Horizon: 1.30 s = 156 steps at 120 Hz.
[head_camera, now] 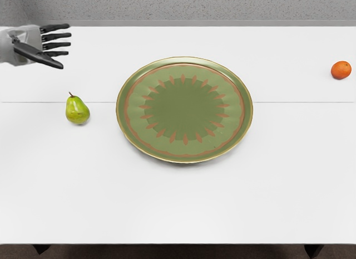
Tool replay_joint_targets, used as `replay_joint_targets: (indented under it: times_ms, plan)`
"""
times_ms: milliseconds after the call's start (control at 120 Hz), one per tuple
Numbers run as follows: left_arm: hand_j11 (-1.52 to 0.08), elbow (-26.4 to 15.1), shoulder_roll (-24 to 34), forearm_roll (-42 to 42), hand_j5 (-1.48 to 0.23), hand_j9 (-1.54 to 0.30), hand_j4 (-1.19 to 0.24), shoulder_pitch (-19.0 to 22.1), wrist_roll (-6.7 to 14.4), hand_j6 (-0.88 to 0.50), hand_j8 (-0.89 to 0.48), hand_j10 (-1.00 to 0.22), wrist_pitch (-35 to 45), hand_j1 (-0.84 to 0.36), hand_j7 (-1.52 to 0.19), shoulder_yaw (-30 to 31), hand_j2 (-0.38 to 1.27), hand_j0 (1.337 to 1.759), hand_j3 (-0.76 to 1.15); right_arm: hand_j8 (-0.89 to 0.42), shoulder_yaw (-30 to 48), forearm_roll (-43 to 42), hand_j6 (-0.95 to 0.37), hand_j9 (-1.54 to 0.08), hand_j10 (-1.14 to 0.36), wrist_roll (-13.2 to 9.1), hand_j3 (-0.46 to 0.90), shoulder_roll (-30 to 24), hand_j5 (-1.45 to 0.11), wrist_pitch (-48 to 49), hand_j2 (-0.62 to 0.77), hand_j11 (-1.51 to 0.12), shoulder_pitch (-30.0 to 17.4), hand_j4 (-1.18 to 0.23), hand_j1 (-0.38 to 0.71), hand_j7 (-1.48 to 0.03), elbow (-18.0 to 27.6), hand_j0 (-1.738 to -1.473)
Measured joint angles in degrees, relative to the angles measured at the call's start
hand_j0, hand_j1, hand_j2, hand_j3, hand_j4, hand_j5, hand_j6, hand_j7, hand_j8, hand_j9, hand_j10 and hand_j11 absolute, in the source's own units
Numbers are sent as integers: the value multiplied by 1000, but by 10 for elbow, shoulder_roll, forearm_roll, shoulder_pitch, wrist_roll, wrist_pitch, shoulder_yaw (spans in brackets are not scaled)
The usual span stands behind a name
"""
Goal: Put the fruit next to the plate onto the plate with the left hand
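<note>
1. Table point(178, 203): white, flat top filling most of the head view; a grey wall runs along its far edge.
2. Plate point(236, 125): large, round and green, with a thin gold rim and a ring of orange leaf-shaped marks around a darker green middle. It lies flat near the centre of the table, with nothing on it.
3. Pear point(77, 110): green-yellow, upright, with a short brown stem pointing up. It stands on the table to the left of the plate, near its rim but apart from it.
4. Orange point(341, 70): small and round, on the table near the right edge of the view, well apart from the plate.
5. Left hand point(40, 44): grey palm with dark fingers point(55, 37), coming in from the upper left corner. The fingers are stretched out and spread, pointing right, with the thumb below them; the hand holds nothing. It is above and to the left of the pear, not touching it.
</note>
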Motion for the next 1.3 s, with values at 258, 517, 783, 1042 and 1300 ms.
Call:
replay_joint_targets:
  times_ms: [258, 517, 783, 1042, 1300]
  plan:
    - [-12, 1, 6, 50, -12, -12, -9, -9, 19, -9, -9, -9, 0, 338, -12, 4, 2, 1658, 0, -17, 2, -1, -16, -22, -17, 0, 0, 0, -22, 0, -4, -22, 3, -17, -329, -22, -1, -1658]
    - [-16, -2, 4, 159, -16, -16, -13, -12, 35, -13, -13, -12, 7, 335, -16, 16, 3, 1658, 0, -17, 3, -1, -16, -22, -17, 0, 0, 0, -22, 0, -4, -22, 4, -17, -329, -22, -1, -1658]
    - [-32, -193, 30, 242, -32, -32, -26, -59, 36, -26, -26, -26, 337, 320, -32, 117, 5, 1658, 0, -17, 3, -1, -16, -22, -17, 0, 0, 0, -22, 0, -4, -22, 4, -17, -329, -22, -1, -1658]
    - [-52, -309, -22, 294, -52, -52, -42, -69, 34, -43, -42, -42, 595, 302, -52, 241, 9, 1658, 0, -17, 3, -1, -16, -22, -17, 0, 0, 0, -22, 0, -3, -22, 4, -17, -329, -22, -1, -1658]
    - [-197, -333, -45, 299, -197, -197, -152, -50, 32, -153, -153, -152, 661, 169, -197, 278, 32, 1658, 0, -17, 3, -1, -16, -22, -17, 0, 0, 0, -22, 0, -3, -22, 4, -17, -329, -22, -1, -1658]
